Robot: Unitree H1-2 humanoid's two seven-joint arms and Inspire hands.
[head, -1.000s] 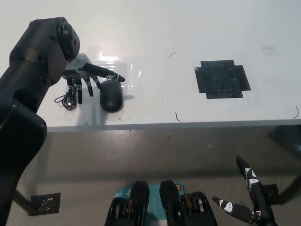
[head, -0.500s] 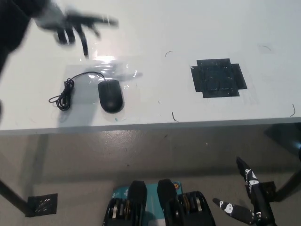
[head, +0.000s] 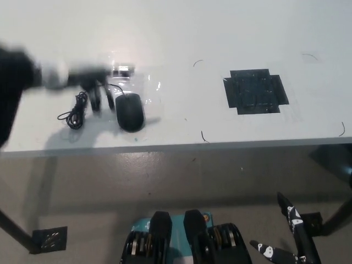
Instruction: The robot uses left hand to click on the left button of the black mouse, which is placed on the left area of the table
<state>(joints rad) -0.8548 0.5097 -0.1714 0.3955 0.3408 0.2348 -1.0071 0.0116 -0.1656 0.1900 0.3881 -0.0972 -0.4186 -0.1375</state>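
Head view is showing the left robot hand (head: 82, 82) blurring over the bench (head: 176, 33), fingers spread and holding nothing, hanging just left of the mouse (head: 130, 110) (which is lying on the bench's left area beside its coiled cord (head: 74, 113)). No finger is clearly resting on the button, so the click is looking unfinished. Half a second ago the hand was raised farther back; it is now coming down again. The right robot hand (head: 286, 242) is idling low at right, fingers apart.

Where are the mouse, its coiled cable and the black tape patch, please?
mouse (head: 130, 111), head view, middle of its back.
cable (head: 73, 115), head view, on the coil left of the mouse.
tape patch (head: 256, 91), head view, centre of the patch.
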